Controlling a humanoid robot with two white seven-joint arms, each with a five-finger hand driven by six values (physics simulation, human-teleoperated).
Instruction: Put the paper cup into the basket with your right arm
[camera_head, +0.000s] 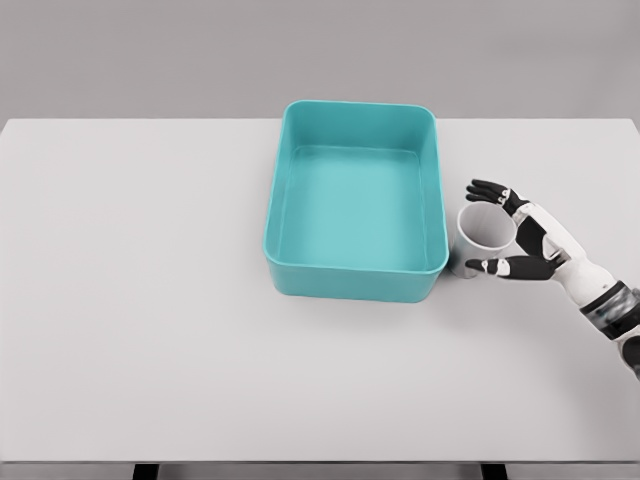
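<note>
The right hand (512, 232) has its fingers spread around the paper cup (484, 238), seemingly not yet closed on it. The cup stands on the desk (140, 300), just beside the teal basket (355, 275). Lifting and placing remain.

Simulated test bench: bare white table (150, 300), grey backdrop.

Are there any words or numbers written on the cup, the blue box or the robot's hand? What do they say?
None: no words, numbers, labels or signs can be read anywhere.
Paper cup: plain white, no print on the side that shows.
Basket: plain teal, no label.
Right hand: white and black parts, no markings to read; its fingers sit around the cup.
Table: plain white.
</note>
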